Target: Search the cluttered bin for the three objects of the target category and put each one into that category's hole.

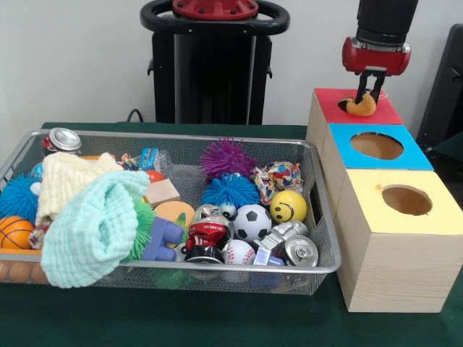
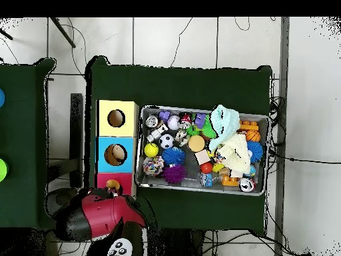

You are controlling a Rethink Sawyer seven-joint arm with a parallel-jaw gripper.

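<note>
My gripper [image 1: 367, 97] hangs over the red-topped box [image 1: 391, 112] at the back of the row of boxes. It is shut on a tan-orange, croissant-shaped toy [image 1: 362, 107], which dangles right at the red box's hole. In the overhead view the toy [image 2: 113, 185] shows on the red box [image 2: 105, 179], just clear of the red arm [image 2: 100, 213] that covers the fingers. The wire bin [image 1: 217, 137] holds mixed clutter: spiky balls, a soccer ball [image 1: 252, 220], a smiley ball [image 1: 288, 206], a baseball, cans and cloths.
A blue-topped box [image 1: 412, 155] and a yellow-topped box [image 1: 434, 217], each with a round hole, stand in line in front of the red one. A mint cloth [image 1: 94, 224] drapes over the bin's left front rim. A second green table [image 2: 20, 133] lies at the overhead view's left.
</note>
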